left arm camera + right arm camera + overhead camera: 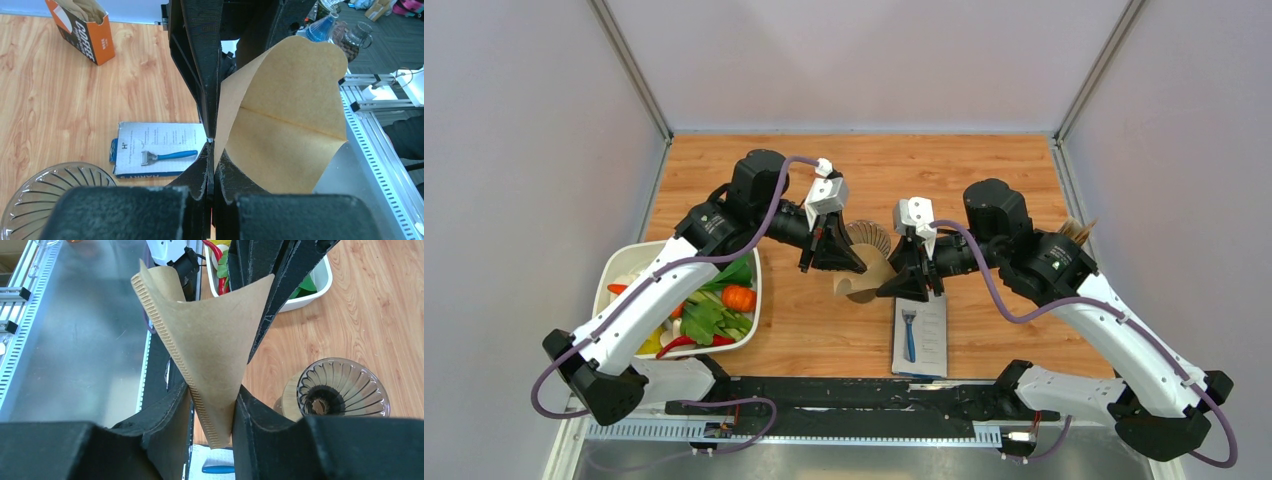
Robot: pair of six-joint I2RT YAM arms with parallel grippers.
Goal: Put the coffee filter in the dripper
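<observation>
Both grippers hold the filter [210, 340] in the air between them at mid-table; the left gripper [214, 150] has its jaws all but closed, pinching one edge of the paper's open mouth; the right gripper [214, 390] has its jaws narrowly apart, clamped on the cone's lower part, its ribbed seam facing the wrist camera; the dripper [342, 392] stands upright on the table [814, 330] just beyond the filter, mouth open; a razor pack [920, 335] lies near the right fingers, toward the bases; a tray [757, 290] of vegetables sits beside the left arm; bare wood stretches behind the dripper.
</observation>
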